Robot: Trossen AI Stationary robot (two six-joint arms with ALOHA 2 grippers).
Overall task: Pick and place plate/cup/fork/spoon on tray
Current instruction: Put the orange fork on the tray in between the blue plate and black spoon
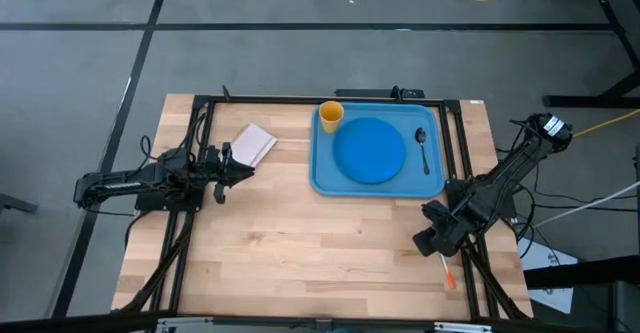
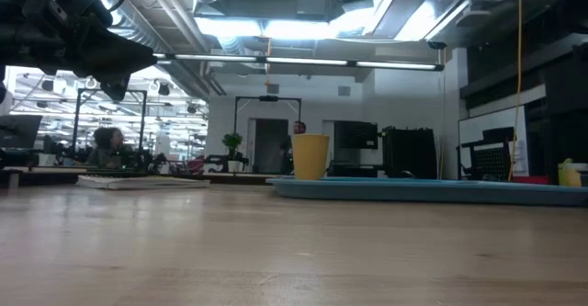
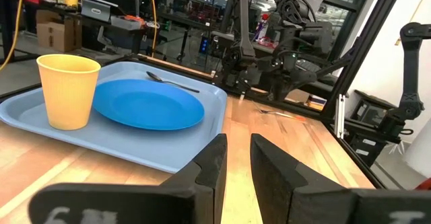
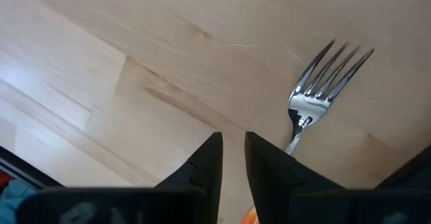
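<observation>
The light-blue tray [image 1: 322,180] lies at the table's far middle. On it rest the round blue plate [image 1: 369,150], the yellow-orange cup [image 1: 331,114], upright at its far left corner, and the dark spoon [image 1: 423,148] along its right side. The fork [image 1: 447,270] lies flat on the wood near the table's right near corner, its tines [image 4: 328,69] ahead of my right gripper [image 4: 233,158]. That gripper hovers over the fork's neck with its fingers shut to a narrow slit. My left gripper [image 1: 235,168] waits left of the tray, slightly open and empty.
A white flat pad [image 1: 253,145] lies between my left gripper and the tray. A black frame rail [image 1: 470,273] runs along the table's right edge, close beside the fork. Bare wood [image 1: 300,253] spreads across the near half of the table.
</observation>
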